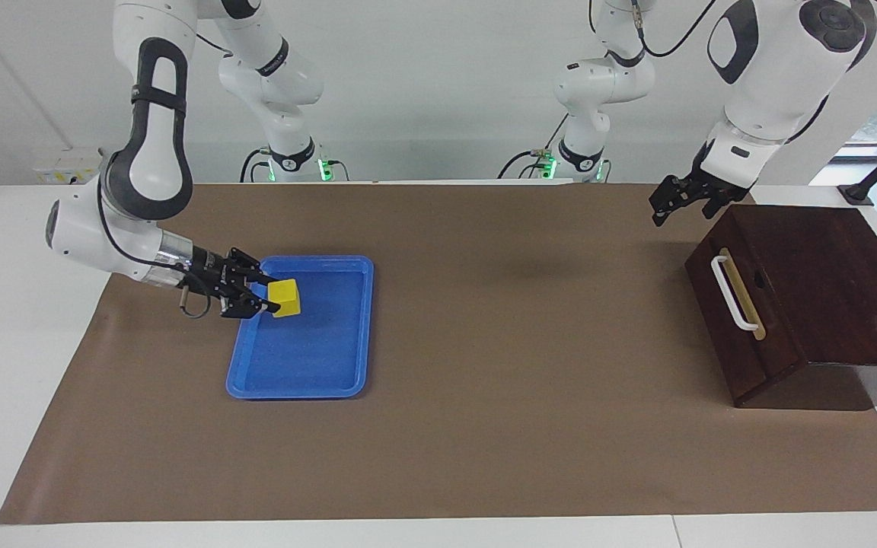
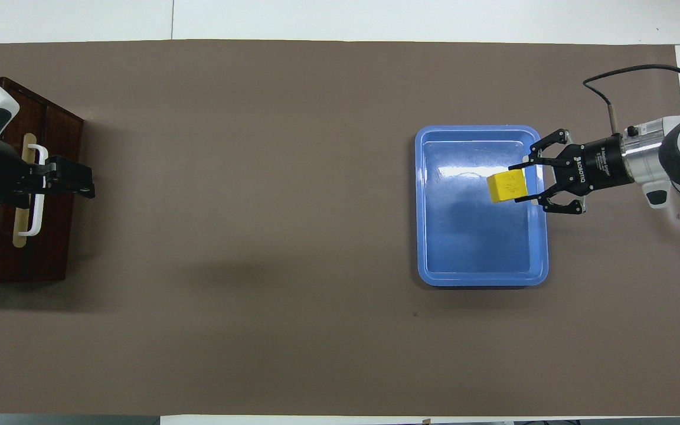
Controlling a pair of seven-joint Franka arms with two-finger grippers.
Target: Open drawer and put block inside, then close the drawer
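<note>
The yellow block hangs just above the blue tray, casting a shadow on the tray floor. My right gripper is shut on it, reaching in at a downward slant from the right arm's end of the table. The dark brown drawer is closed, with its white handle facing the middle of the table. My left gripper hangs open in the air over the mat in front of the drawer, apart from the handle.
The dark cabinet stands at the left arm's end of the brown mat. The white table edge shows around the mat.
</note>
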